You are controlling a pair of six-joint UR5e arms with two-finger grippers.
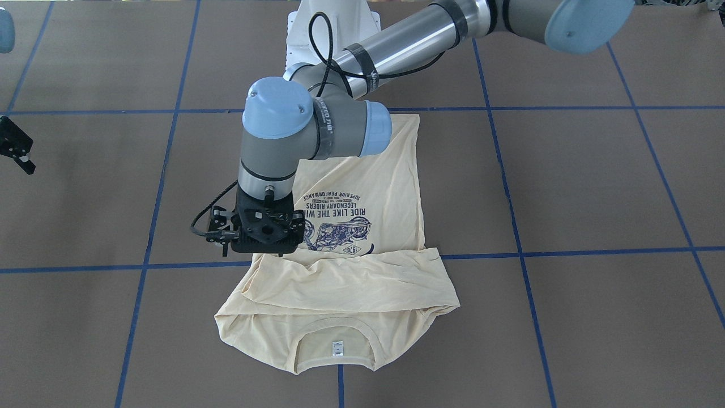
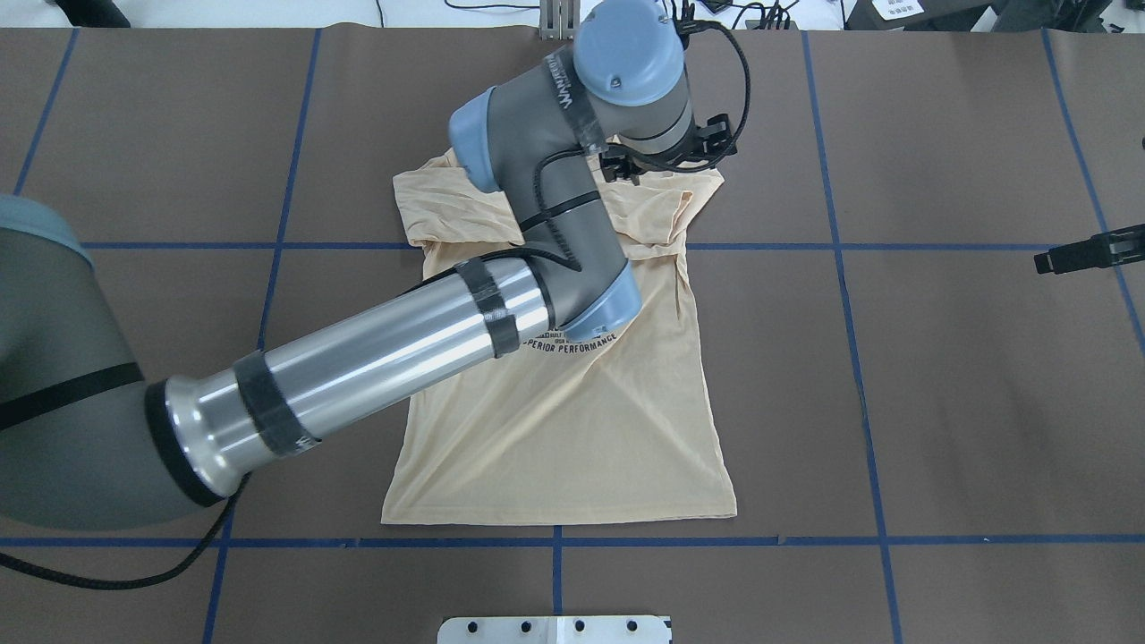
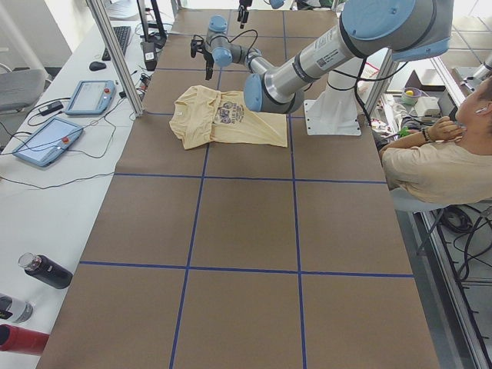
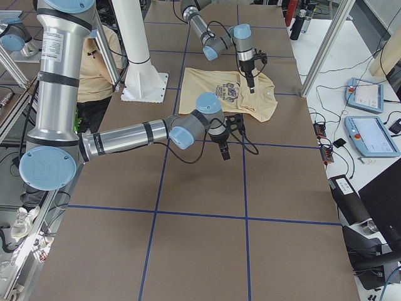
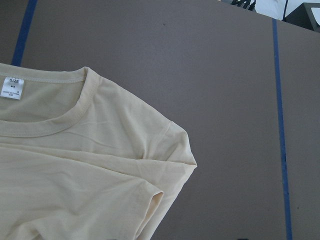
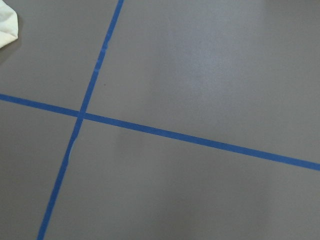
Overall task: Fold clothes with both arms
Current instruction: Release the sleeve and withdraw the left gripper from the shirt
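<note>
The cream-yellow T-shirt [image 1: 362, 283] [image 2: 572, 429] lies flat on the brown table with its print up. Its hem is toward the robot and its collar and white neck label [image 1: 338, 347] are on the far side. The sleeves are folded across the chest. My left arm reaches over the shirt. My left gripper [image 1: 265, 232] hangs over the shoulder near the collar, with its fingers hidden under the wrist. The left wrist view shows the collar, the label [image 5: 12, 88] and a sleeve cuff [image 5: 155, 197], but no fingers. My right gripper [image 2: 1048, 262] hovers off the shirt at the table's right side. I cannot tell whether it is open or shut.
Blue tape lines [image 6: 165, 132] grid the brown table. The white pedestal [image 1: 334, 22] stands behind the shirt's hem. A seated person [image 3: 430, 165], tablets [image 3: 46, 142] and bottles [image 3: 46, 270] are beside the table.
</note>
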